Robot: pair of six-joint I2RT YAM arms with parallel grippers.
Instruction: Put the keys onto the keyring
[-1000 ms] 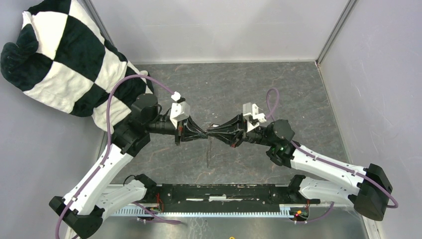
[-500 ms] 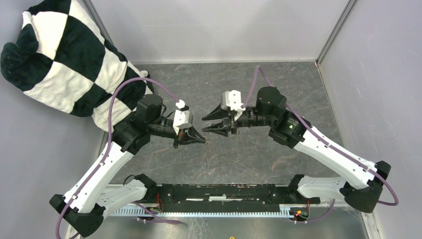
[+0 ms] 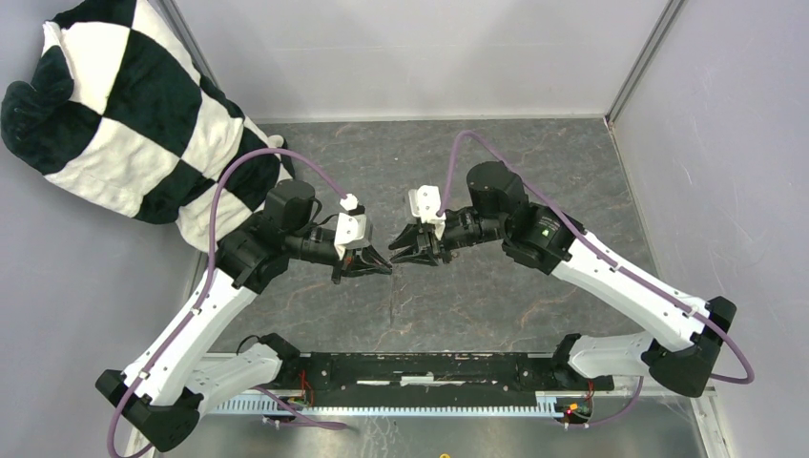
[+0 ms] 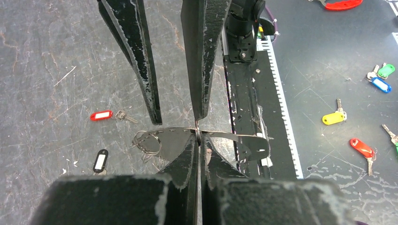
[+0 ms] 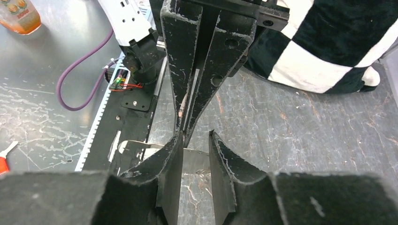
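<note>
Since a second ago the right arm (image 3: 620, 283) has swung its elbow toward the back of the desk (image 3: 572, 172). Its pincer, which was pressed shut against the other one, now stands parted.

One black-and-white checked cushion (image 3: 114, 105) leans in the far left corner. The left arm (image 3: 191, 324) reaches toward the middle of the desk. The left pincer (image 4: 198, 139) is closed tight on the one keyring (image 4: 220, 134), nipping its thin metal band. The keyring is held up off the desk, and in the left wrist view its band runs out to both sides of the grip.

Two keys lie flat on the desk, well apart from the keyring. One is the red-tagged key (image 4: 102, 115) and the other is the black-tagged key (image 4: 100, 161) with a white label. Neither is on the keyring.

The right pincer (image 5: 195, 136) meets the left one tip to tip with its two fingers spread, and it holds nothing. One fingertip comes right up to the band at the grip. Whether it touches cannot be told.

Past the black rail (image 4: 244, 93) at the desk's near edge lie more loose keys (image 4: 332, 118). Among them are one green, one blue, one yellow and one red tag.
</note>
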